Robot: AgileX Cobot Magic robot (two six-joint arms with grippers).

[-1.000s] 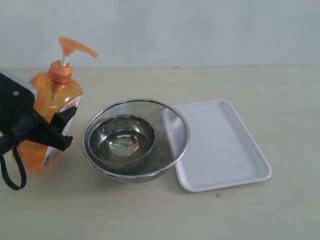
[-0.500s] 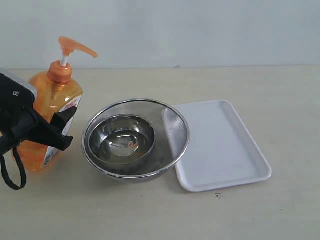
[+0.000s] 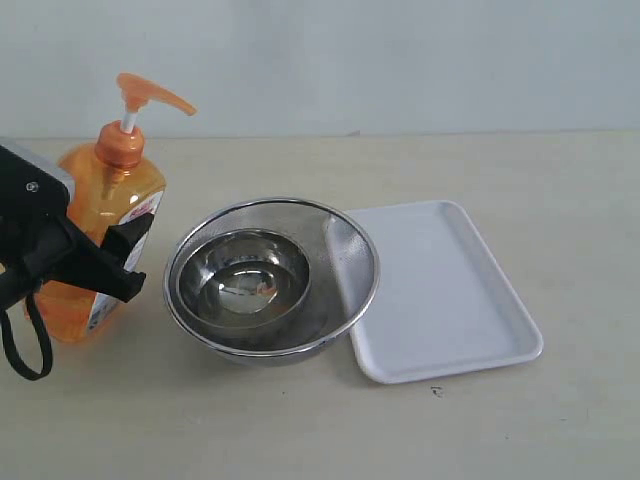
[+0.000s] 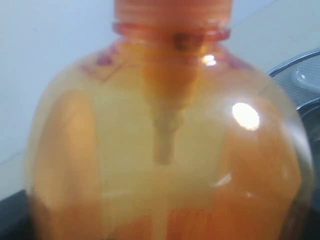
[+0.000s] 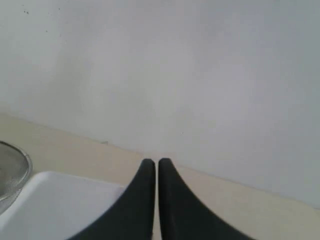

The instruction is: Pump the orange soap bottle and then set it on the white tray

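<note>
The orange soap bottle [image 3: 105, 195] leans to the right at the left of the table, its pump head [image 3: 150, 95] raised on the white stem. My left gripper [image 3: 135, 260] is closed round the bottle's middle, one black finger on each side. The left wrist view is filled by the bottle's shoulder and neck [image 4: 165, 125], so the jaws barely show. The white tray [image 3: 440, 290] lies flat at the right with nothing on it. My right gripper [image 5: 156, 162] is shut on nothing, above the table just beyond the tray [image 5: 55, 205]; it is outside the exterior view.
A steel mesh bowl [image 3: 345, 260] with a smaller steel bowl [image 3: 245, 275] inside it sits between bottle and tray, its rim over the tray's left edge. A pale wall stands behind the table.
</note>
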